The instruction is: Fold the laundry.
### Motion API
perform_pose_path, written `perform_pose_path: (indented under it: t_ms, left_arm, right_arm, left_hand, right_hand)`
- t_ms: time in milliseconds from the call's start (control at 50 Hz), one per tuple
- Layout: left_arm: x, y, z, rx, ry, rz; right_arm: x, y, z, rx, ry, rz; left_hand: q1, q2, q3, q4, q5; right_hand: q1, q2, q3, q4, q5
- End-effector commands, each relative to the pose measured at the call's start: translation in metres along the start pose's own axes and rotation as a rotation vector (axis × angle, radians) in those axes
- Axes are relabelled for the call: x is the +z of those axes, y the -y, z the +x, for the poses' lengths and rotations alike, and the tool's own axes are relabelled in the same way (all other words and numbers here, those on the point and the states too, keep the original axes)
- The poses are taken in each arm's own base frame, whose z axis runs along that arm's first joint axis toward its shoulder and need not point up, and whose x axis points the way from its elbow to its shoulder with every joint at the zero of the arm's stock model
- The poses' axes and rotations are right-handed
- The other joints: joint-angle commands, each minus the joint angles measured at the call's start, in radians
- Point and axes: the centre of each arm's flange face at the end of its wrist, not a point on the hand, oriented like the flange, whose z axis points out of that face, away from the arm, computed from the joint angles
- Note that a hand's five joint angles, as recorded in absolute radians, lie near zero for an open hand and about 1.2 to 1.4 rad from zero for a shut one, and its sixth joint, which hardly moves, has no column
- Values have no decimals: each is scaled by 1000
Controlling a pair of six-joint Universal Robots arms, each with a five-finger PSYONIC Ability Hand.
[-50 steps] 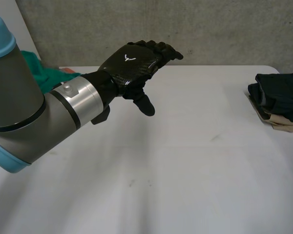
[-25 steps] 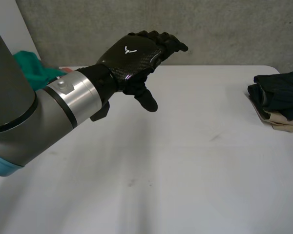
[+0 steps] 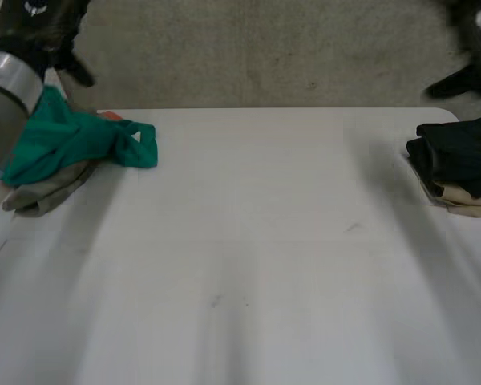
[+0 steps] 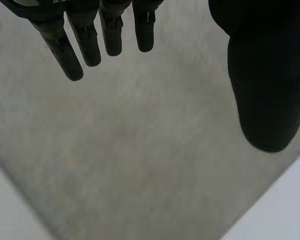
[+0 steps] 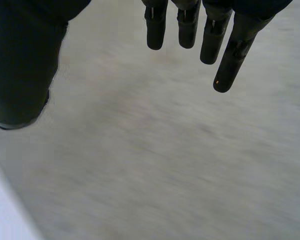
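Left hand [image 4: 267, 90] and right hand [image 5: 20, 65] are both high over the tabletop's [image 3: 248, 257] far corners, with fingers straight and spread, thumbs apart, nothing held. Green garment [image 3: 80, 140] lies bunched at the tabletop's far-left edge, on top of a grey cloth [image 3: 44, 196]. Risk: the two overlap, so one grab likely takes both, or drags them off that edge. Dark folded stack [image 3: 457, 156] on a beige cloth [image 3: 465, 204] sits at the tabletop's right edge, where a low right-arm sweep could knock it. Nothing stands between the garment and the tabletop's middle.
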Motion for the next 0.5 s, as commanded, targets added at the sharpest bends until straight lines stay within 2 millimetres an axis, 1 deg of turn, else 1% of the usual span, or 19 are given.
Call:
perform_pose_path:
  t_ms: [20,40,60,120,160,180,240,260,340,460,500]
  left_arm:
    - [29,-131,-39,183,-42,-164]
    - [30,-141,-42,194,-43,-172]
    - [33,-159,-47,200,-51,-183]
    - [39,-191,-57,205,-35,-200]
    - [42,-205,-58,205,-33,-202]
    - [43,-217,-62,205,-26,-209]
    - [44,-232,-71,209,-10,-216]
    - [45,-240,-73,211,-5,-217]
    - [46,-260,-70,208,-6,-224]
    - [44,-279,-69,207,-2,-234]
    - [43,-285,-68,207,-2,-235]
  right_arm:
    - [-45,-29,-85,68,223,-217]
    - [-54,-38,-101,70,270,-280]
    - [-57,-41,-108,67,291,-299]
    - [-74,-53,-132,40,362,-399]
    - [-82,-61,-139,17,375,-458]
    - [-84,-62,-139,7,369,-471]
    - [-89,-66,-141,-13,354,-507]
    - [-90,-67,-142,-13,353,-515]
    - [-93,-71,-140,-13,343,-533]
    - [-94,-72,-139,-5,340,-536]
    - [-94,-72,-139,-5,339,-537]
  left_hand:
    - [110,107,115,106,121]
    - [112,109,118,109,124]
    - [121,118,127,118,133]
    - [127,124,133,124,139]
    - [133,130,138,130,144]
    - [136,133,141,133,147]
    - [136,133,141,133,147]
    - [139,136,144,136,150]
    - [145,142,150,142,156]
    - [206,203,212,203,218]
    - [277,274,282,273,288]
  right_hand:
    - [-38,-51,-37,-250,-60]
    - [-38,-51,-37,-250,-60]
    - [-38,-51,-37,-250,-60]
    - [-38,-51,-37,-250,-60]
    - [-38,-51,-37,-250,-60]
    - [-38,-51,-37,-250,-60]
    - [-38,-51,-37,-250,-60]
    - [-38,-51,-37,-250,-60]
    - [-38,-51,-37,-250,-60]
    - [-38,-51,-37,-250,-60]
    - [-38,-51,-37,-250,-60]
